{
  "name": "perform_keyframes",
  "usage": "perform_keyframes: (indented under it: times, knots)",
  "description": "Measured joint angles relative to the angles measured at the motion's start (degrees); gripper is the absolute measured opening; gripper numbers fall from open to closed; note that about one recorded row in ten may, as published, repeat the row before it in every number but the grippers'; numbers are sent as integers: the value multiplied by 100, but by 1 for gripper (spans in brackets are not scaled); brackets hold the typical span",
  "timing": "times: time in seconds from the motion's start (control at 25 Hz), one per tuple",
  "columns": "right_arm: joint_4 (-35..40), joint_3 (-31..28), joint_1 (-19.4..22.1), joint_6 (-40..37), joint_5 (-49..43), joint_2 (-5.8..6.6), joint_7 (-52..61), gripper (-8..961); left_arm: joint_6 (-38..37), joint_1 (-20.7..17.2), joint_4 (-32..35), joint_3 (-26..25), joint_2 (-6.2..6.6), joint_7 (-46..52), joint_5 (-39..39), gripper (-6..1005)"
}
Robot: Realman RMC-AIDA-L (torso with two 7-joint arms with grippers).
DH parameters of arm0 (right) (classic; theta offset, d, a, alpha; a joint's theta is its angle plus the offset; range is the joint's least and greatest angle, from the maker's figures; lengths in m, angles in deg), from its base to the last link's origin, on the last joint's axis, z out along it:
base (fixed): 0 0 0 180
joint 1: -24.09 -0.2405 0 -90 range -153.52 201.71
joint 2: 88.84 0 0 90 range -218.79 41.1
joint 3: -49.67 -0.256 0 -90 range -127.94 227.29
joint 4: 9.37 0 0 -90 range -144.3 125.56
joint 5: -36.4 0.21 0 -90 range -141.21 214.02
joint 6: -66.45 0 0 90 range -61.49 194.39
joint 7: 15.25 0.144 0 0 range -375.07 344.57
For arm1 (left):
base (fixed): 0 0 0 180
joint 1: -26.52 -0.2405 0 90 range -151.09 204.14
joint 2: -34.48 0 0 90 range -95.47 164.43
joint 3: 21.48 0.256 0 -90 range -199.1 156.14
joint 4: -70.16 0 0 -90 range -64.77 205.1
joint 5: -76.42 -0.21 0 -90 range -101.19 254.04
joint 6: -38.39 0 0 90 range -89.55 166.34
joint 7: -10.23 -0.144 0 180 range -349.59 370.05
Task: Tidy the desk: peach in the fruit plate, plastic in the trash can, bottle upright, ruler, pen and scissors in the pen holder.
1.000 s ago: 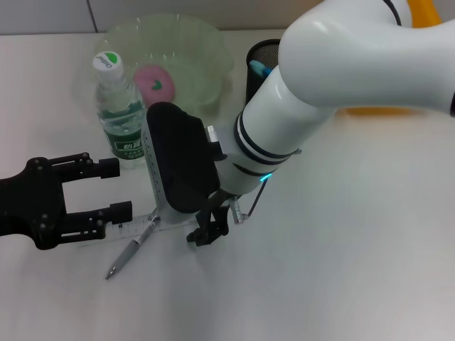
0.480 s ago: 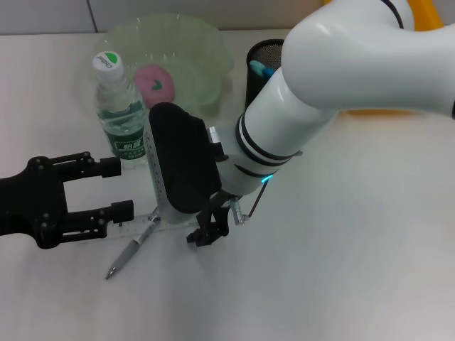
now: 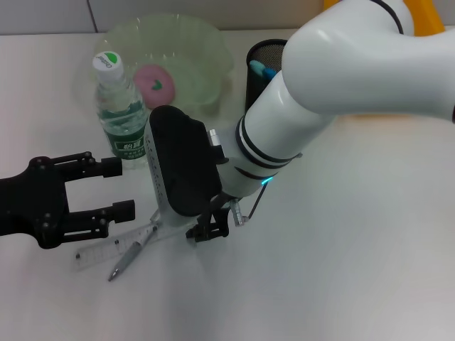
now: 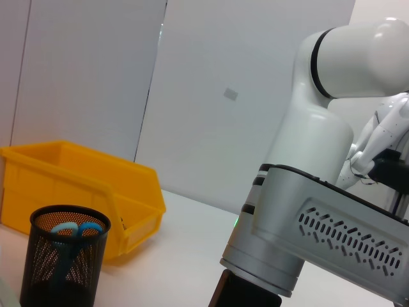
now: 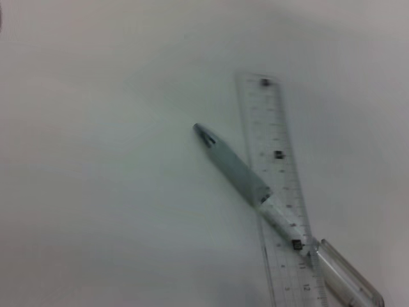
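Note:
The pink peach [image 3: 154,80] lies in the clear green fruit plate [image 3: 202,42] at the back. Beside it the bottle [image 3: 118,110] stands upright. Blue scissors [image 3: 261,69] [image 4: 72,231] stand in the black mesh pen holder [image 3: 254,85] [image 4: 61,265]. The clear ruler [image 3: 106,250] [image 5: 275,166] lies slanted on the table, and the grey pen [image 3: 131,252] [image 5: 238,171] lies across it. My right gripper [image 3: 206,231] is low over the table, at the ruler's right end. My left gripper [image 3: 121,188] is open near the ruler's left part, holding nothing. The plastic is out of view.
A yellow bin [image 3: 426,14] [image 4: 83,185] stands at the back right, behind the pen holder. My right arm [image 3: 306,106] [image 4: 319,211] reaches across the middle of the table, hiding what lies under it.
The ruler has swung from lying level to slanted, its left end now nearer the table's front. The pen shifted slightly with it. The left gripper has not moved.

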Motion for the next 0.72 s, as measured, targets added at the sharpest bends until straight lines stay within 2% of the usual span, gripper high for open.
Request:
perform_keyframes:
  times: [0.12, 0.72]
  knots:
    - [10, 4, 4, 11, 0, 0, 0, 403, 0, 0, 0, 0, 0, 0, 0, 739]
    - [80, 128, 47, 71, 0, 0, 0, 377, 0, 0, 0, -1, -7, -9, 0, 739]
